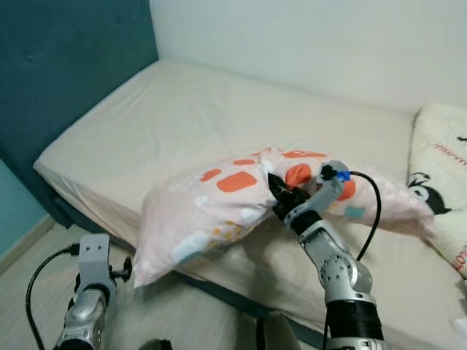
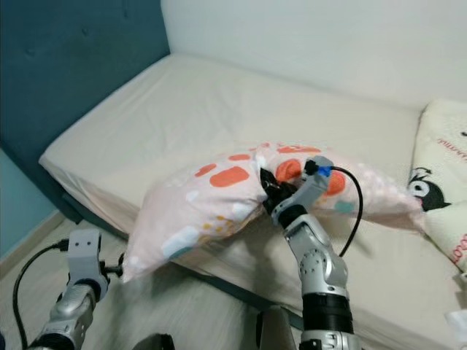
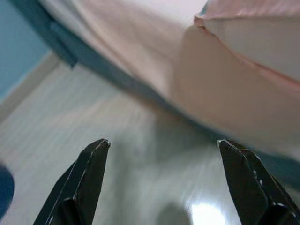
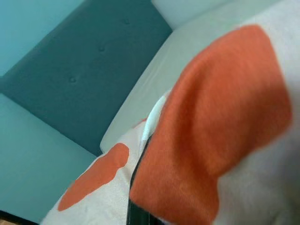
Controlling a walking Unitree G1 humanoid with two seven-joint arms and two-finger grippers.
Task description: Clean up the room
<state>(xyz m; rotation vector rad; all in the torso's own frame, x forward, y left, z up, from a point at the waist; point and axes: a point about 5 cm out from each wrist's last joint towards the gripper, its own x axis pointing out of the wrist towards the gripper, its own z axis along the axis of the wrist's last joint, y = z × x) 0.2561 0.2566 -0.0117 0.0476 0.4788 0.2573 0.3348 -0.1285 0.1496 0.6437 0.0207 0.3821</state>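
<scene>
Right hand [image 1: 281,195] clamped on the pillow [image 1: 219,208], black fingers pinched together into a fold of fabric near its middle, cloth bunched and creased around the grip. Left hand [image 3: 161,176] hanging low over the pale wood floor [image 3: 117,154] beside the bed [image 1: 182,117], fingers spread wide apart with nothing between them. Pale pink pillow printed with orange, white and light blue blotches, lying across the near edge of the cream mattress, bent upward at the gripped middle, one corner drooping past the bed's edge toward the floor, the other end reaching toward a white blanket [image 1: 441,182] with a black cartoon figure.
</scene>
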